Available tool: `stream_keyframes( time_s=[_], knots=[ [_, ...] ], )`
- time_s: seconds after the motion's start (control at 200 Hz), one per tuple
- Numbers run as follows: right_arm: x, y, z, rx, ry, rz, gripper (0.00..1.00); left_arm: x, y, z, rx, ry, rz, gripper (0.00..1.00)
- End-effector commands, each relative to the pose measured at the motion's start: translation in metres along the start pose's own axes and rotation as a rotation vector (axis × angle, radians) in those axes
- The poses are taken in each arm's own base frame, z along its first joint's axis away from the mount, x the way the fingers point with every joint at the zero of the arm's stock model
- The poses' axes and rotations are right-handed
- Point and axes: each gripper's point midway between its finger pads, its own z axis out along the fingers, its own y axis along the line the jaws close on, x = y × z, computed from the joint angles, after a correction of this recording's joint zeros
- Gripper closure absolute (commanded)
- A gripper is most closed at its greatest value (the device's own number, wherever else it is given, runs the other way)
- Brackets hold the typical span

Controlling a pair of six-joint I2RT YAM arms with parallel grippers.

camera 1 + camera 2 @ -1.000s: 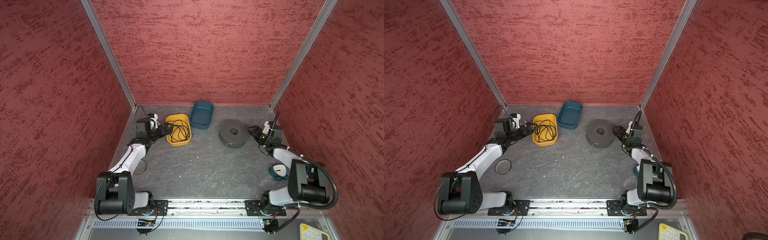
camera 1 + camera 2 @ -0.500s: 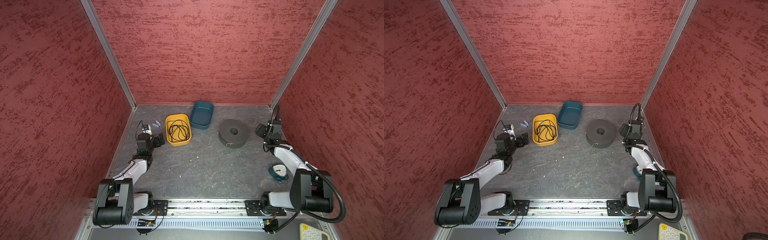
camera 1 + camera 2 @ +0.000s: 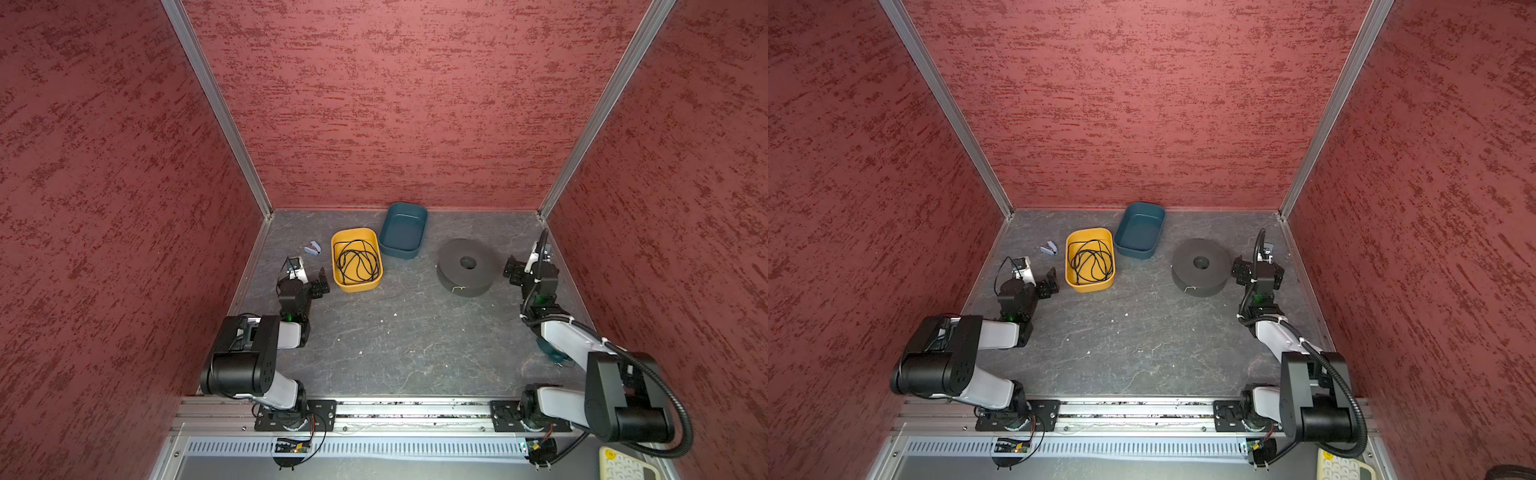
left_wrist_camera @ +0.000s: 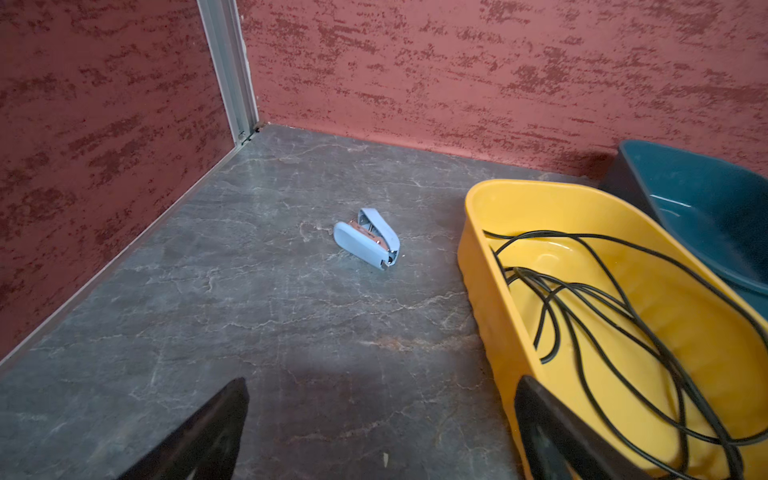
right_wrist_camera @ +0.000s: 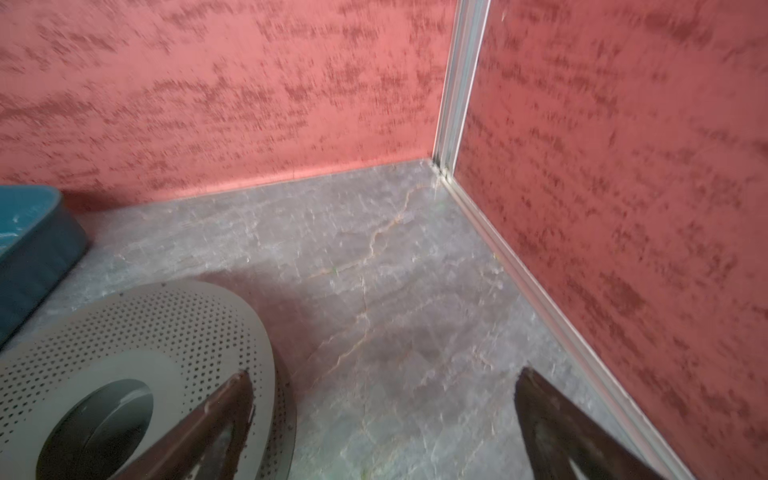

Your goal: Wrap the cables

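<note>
Left claw [image 4: 382, 386]: spread wide, empty, left of the yellow tub [image 3: 359, 286]. Right claw [image 5: 385, 374]: spread wide, empty, right of the black reel [image 3: 453, 262]. We log a yellow-green wire [image 3: 457, 287] end on the reel's near side, black cord [image 3: 357, 262] loose in the tub. We judge both light, limp, tangle-prone; pinch near an end. Grey floor [image 3: 395, 340], red walls [image 3: 374, 104].

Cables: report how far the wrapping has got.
Done: nothing clearly. The black cable lies in loose loops in the yellow bin, and only a short yellow-green wire end shows on the dark reel. In hand: nothing. The left pincer and right pincer are both open and empty. Left: the wrapping itself, by the look of it.
</note>
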Motion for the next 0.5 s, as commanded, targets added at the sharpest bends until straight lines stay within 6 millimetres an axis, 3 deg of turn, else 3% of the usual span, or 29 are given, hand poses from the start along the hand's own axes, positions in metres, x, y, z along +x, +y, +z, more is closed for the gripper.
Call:
stream_keyframes(
  time_s=[0.0,0.085,0.406,0.496],
  knots=[
    [-0.021,0.007,-0.010,-0.054,-0.150,-0.016,0.01,-0.022,-0.003,0.001,-0.004,-0.090,0.019,0.00],
    [-0.010,0.014,-0.012,-0.100,-0.153,0.020,0.01,-0.021,-0.009,0.009,0.010,-0.050,0.042,0.00],
    [0.026,0.017,-0.043,-0.159,-0.329,0.032,0.01,-0.020,-0.010,0.009,0.017,-0.042,0.044,0.01],
    [0.028,0.029,-0.024,-0.186,-0.261,-0.001,0.01,-0.020,-0.009,0.009,0.021,-0.040,0.033,0.00]
  ],
)
